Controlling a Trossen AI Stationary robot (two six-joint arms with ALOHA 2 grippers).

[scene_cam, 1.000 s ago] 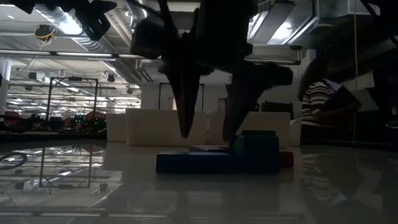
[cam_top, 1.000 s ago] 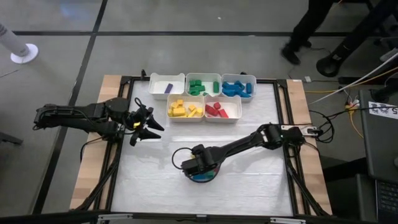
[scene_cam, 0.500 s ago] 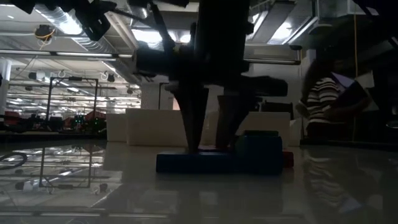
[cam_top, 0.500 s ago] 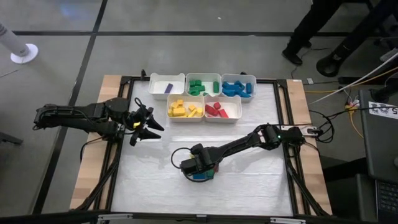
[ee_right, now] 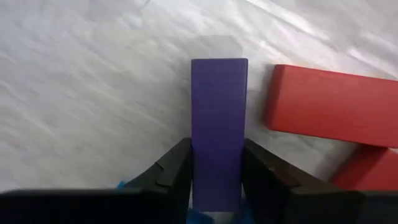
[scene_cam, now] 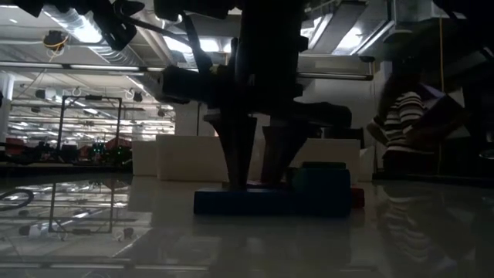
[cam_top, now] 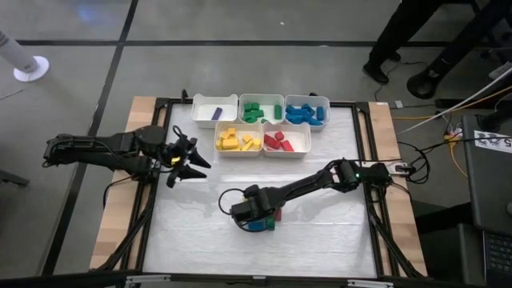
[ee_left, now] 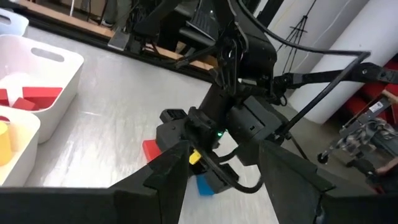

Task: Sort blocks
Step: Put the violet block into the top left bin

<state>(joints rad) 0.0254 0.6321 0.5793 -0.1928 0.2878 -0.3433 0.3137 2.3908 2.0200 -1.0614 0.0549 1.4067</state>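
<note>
High view lays out the white table [cam_top: 320, 240], five white bins [cam_top: 260, 124] at its far edge holding sorted blocks, the left gripper [cam_top: 194, 165] waiting off to the left with its fingers spread and empty, and the right gripper [cam_top: 254, 218] down over a small cluster of blocks near the table's middle. Only the right wrist view shows what it has: both fingers [ee_right: 174, 171] pinch a purple block [ee_right: 217, 124] lying flat, just beside a red block [ee_right: 336, 106]. Low view adds a long blue block [scene_cam: 243, 202] and a green block [scene_cam: 320, 188] there.
</note>
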